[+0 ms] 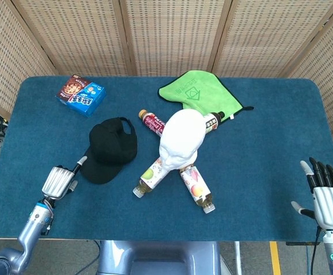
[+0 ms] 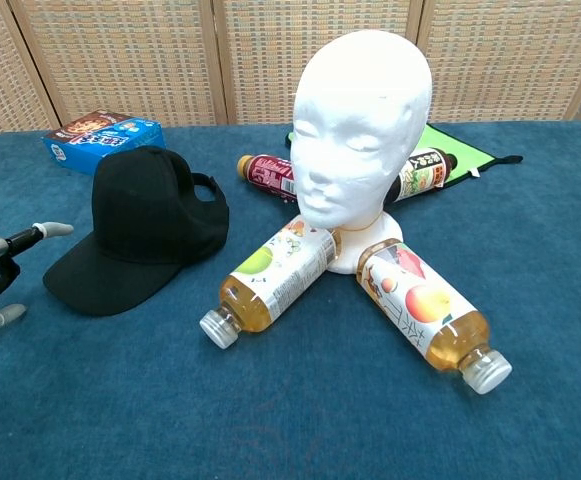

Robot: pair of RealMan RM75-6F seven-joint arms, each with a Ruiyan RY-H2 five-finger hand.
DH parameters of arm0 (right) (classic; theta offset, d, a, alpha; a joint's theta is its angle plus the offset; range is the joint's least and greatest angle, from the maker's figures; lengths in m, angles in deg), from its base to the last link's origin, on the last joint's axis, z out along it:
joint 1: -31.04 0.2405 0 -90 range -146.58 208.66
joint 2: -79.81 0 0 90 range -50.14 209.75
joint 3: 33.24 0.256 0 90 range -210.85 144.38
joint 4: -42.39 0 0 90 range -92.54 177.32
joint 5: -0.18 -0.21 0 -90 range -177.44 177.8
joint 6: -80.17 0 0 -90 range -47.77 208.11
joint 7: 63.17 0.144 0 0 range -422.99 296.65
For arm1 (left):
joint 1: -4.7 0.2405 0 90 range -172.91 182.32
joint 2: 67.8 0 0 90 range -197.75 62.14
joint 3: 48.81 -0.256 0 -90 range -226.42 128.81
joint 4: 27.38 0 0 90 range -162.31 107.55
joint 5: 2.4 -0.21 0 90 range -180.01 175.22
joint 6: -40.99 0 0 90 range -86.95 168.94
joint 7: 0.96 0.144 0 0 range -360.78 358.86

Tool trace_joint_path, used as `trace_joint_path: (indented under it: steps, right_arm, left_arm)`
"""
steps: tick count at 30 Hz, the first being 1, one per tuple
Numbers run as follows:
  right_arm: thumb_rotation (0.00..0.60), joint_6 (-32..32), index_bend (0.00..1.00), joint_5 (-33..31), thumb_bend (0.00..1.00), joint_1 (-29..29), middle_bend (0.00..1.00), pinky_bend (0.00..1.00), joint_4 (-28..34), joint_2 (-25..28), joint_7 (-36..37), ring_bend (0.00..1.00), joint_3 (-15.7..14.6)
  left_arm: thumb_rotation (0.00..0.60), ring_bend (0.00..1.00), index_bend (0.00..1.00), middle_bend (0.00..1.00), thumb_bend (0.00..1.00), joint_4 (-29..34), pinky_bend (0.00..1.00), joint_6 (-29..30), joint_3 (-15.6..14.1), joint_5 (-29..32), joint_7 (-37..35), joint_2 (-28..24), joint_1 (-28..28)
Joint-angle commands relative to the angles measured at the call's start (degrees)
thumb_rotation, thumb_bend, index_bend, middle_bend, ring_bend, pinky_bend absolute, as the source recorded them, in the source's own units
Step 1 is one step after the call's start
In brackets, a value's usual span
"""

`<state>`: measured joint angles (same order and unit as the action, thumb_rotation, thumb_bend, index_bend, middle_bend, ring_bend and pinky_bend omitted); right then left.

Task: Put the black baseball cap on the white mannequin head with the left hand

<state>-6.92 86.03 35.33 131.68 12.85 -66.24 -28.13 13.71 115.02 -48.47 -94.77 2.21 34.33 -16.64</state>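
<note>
Task barely begun by my read: the black baseball cap (image 1: 110,151) lies flat on the blue surface (image 1: 258,172), ungrasped, at about 9 o'clock from the white mannequin head (image 1: 181,137) and just beside it, brim pointing toward the near-left edge. The head stands upright and bare at the middle of the surface, ringed by four bottles lying on their sides: an apple-label one (image 1: 150,177) at 7 o'clock, a peach-label one (image 1: 196,188) at 5 o'clock, a red-label one (image 1: 152,122) at 11 o'clock, and a dark-label one (image 1: 213,120) at 1 o'clock. My left hand (image 1: 58,180) sits at the cap's 8 o'clock, just beside the brim, fingers spread with one stretched toward the brim edge; chest view shows a gap, so no contact, nothing held. My right hand (image 1: 325,197) is parked at the far right edge, well apart from everything, fingers straight and apart, holding nothing. Everything remains: close on the brim, lift, carry over, seat it on the crown. The bottles crowding the base could roll if nudged. A blue snack box (image 1: 81,95) at 10 o'clock and a green cloth (image 1: 199,94) at 12 o'clock look irrelevant.
</note>
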Motion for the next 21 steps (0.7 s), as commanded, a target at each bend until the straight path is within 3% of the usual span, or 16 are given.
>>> trace_joint_path:
  steps: [1, 13, 21]
  right_arm:
    - [0.6, 0.01, 0.06, 0.0, 0.03, 0.01, 0.0, 0.0, -0.06, -0.04, -0.01, 0.0, 0.0]
    - [0.6, 0.11, 0.07, 0.09, 0.03, 0.08, 0.0, 0.0, -0.41, -0.45, -0.19, 0.0, -0.09]
    - [0.6, 0.12, 0.07, 0.22, 0.03, 0.11, 0.0, 0.0, -0.54, -0.66, -0.35, 0.0, -0.16]
  left_arm:
    - [0.6, 0.77, 0.12, 0.82, 0.36, -1.36, 0.68, -0.36, -0.17, 0.1, -0.2, 1.16, -0.4]
    - [0.6, 0.78, 0.26, 0.83, 0.41, -8.75, 0.68, 2.69, 0.95, 0.55, -1.81, 7.13, -1.42]
    - [0.6, 0.79, 0.29, 0.83, 0.41, -15.92, 0.68, 4.33, 1.34, 0.91, -4.55, 11.63, -2.18]
